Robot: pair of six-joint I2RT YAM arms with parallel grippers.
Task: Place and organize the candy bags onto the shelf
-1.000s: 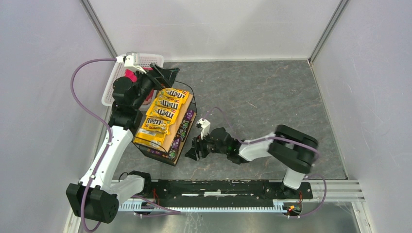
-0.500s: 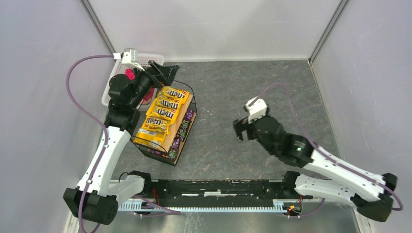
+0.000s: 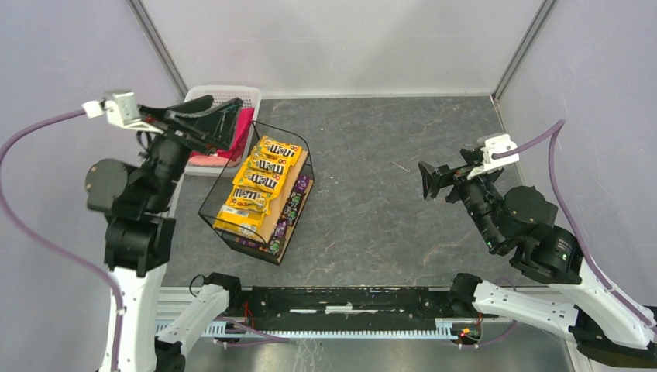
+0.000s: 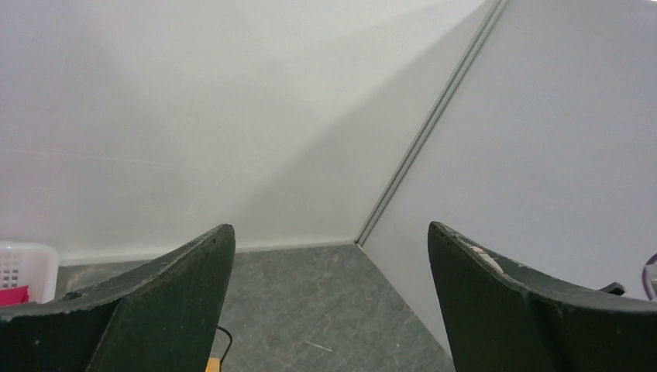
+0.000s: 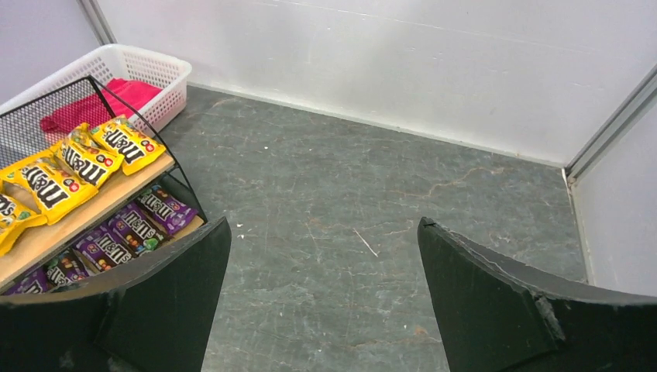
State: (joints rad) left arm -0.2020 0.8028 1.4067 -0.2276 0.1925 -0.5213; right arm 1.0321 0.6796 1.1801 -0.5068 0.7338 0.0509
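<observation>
The black wire shelf point(image 3: 232, 242) with wooden tiers stands at the left of the floor. Several yellow candy bags point(image 3: 259, 182) lie in a row on its upper tier, also in the right wrist view point(image 5: 77, 159). Several purple bags point(image 3: 293, 203) lie on the lower tier, also in the right wrist view point(image 5: 132, 229). My left gripper point(image 3: 203, 114) is open and empty, raised above the basket, its own view point(image 4: 325, 232) facing the far corner. My right gripper point(image 3: 428, 180) is open and empty, raised over the right floor, in its own view point(image 5: 321, 229).
A white perforated basket point(image 3: 240, 94) with a pink cloth point(image 3: 236, 136) stands behind the shelf at the back left, also in the right wrist view point(image 5: 128, 66). Grey walls enclose the floor. The arm base rail point(image 3: 333, 298) runs along the near edge.
</observation>
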